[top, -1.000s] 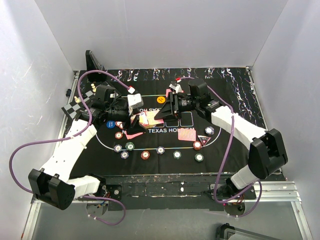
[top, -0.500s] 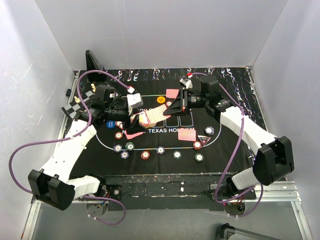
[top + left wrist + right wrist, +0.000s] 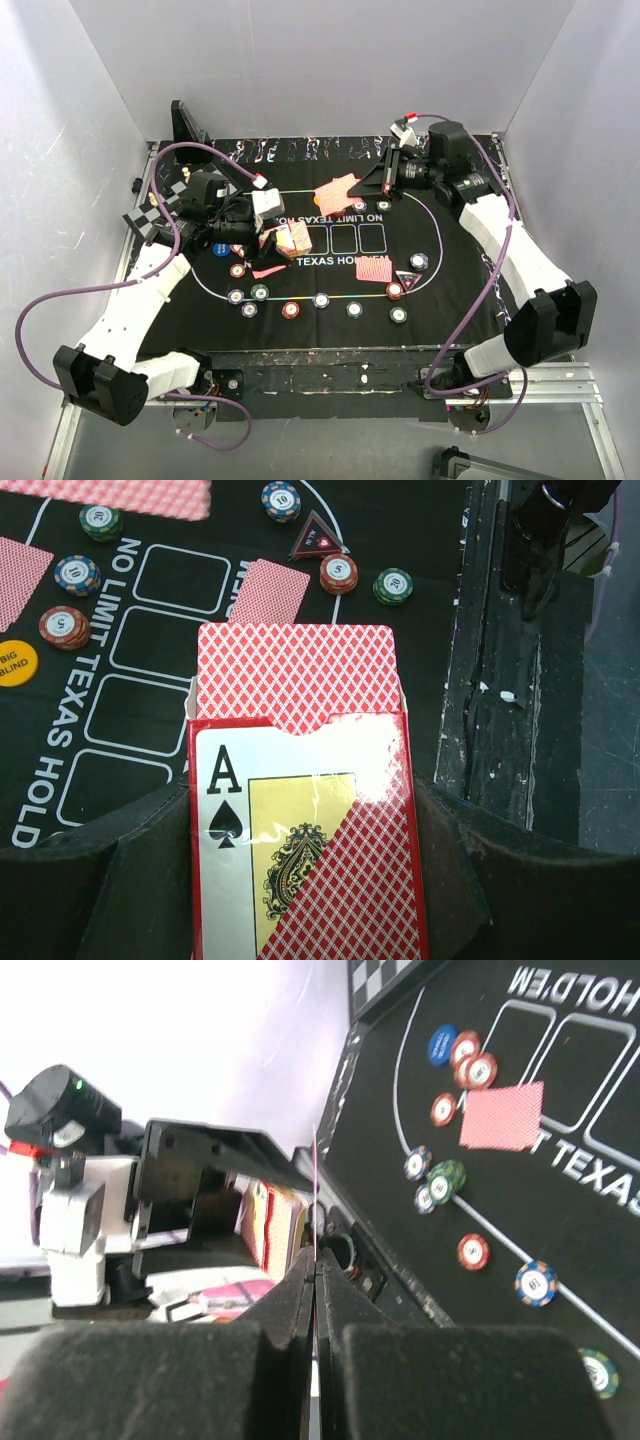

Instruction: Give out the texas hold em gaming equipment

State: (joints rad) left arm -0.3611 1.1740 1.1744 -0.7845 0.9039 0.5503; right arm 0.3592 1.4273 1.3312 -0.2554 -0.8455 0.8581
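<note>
Nearest the arm bases, a loose arc of small round poker chips (image 3: 321, 300) w/ red, green and grey rims lies on the black felt mat (image 3: 450, 300) printed "NO LIMIT TEXAS HOLD'EM". Just beyond, right of ctr, a red-patterned-back playing card (image 3: 374, 269) lies face down, w/ a dark triangular marker (image 3: 407, 278) just beside its right edge.

Mid-mat on the left, the left gripper (image 3: 270, 238) is clamped on a red cardboard card box (image 3: 300, 810) w/ an ace of spades on its front. The box sits btwn both black fingers (image 3: 455, 880), and a red-backed deck (image 3: 295, 675) sticks out of its open end. In the left wrist view an orange round button (image 3: 15, 663) marked BIG BLIND lies on the mat by the printed boxes.

At the far side, the right gripper (image 3: 315, 1260) has its jaws pressed together, pinching a thin red-backed card (image 3: 335, 190) held tilted above the mat. Two more chips lie nr it. Off the mat at far left sits a small black-and-white chessboard (image 3: 150, 215).
</note>
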